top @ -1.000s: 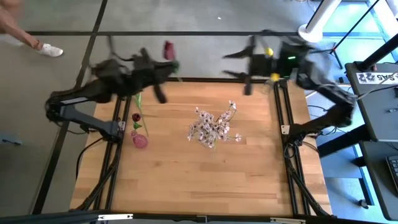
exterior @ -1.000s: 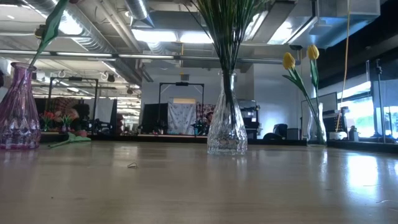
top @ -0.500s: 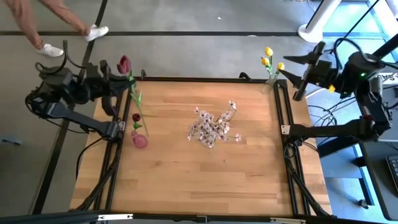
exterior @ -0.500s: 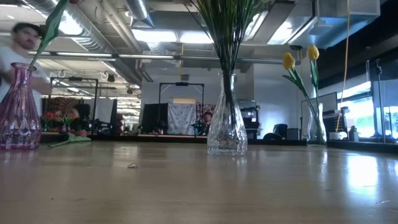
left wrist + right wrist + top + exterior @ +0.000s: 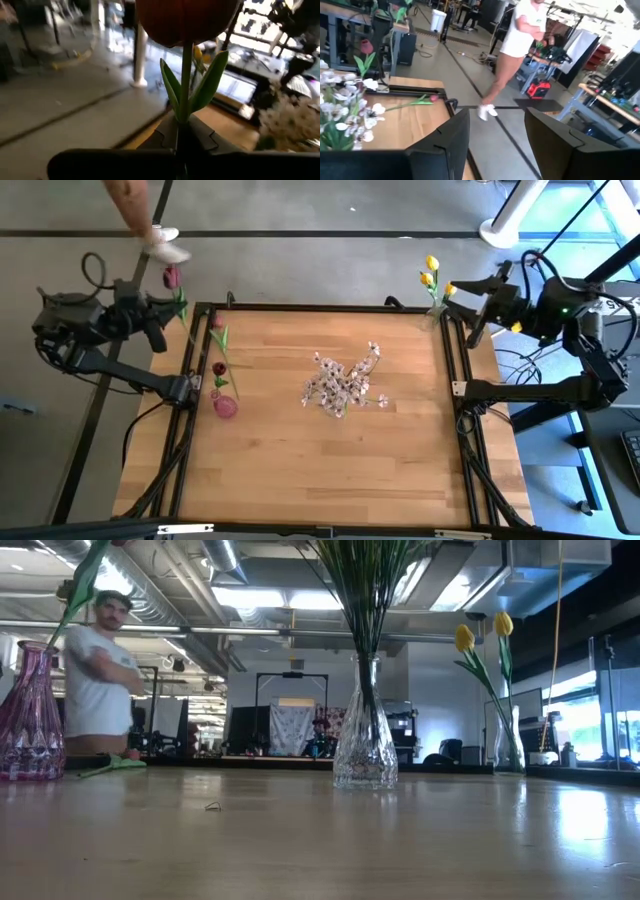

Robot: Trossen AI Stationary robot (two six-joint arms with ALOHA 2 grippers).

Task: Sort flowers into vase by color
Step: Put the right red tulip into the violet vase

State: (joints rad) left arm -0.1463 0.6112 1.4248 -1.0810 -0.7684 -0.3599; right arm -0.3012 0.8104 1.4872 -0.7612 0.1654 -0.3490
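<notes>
My left gripper [image 5: 160, 308], pinching a red tulip [image 5: 172, 277] upright by its stem, hangs beyond the table's [image 5: 320, 460] left edge.

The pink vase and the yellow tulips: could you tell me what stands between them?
In the low view, a clear vase of green stems stands between the pink vase and the yellow tulips.

Left gripper [image 5: 158, 298] holds a red tulip [image 5: 172, 278] (off-table).

Wooden table [image 5: 300, 460]; person [image 5: 98, 670] in white shirt behind.
</notes>
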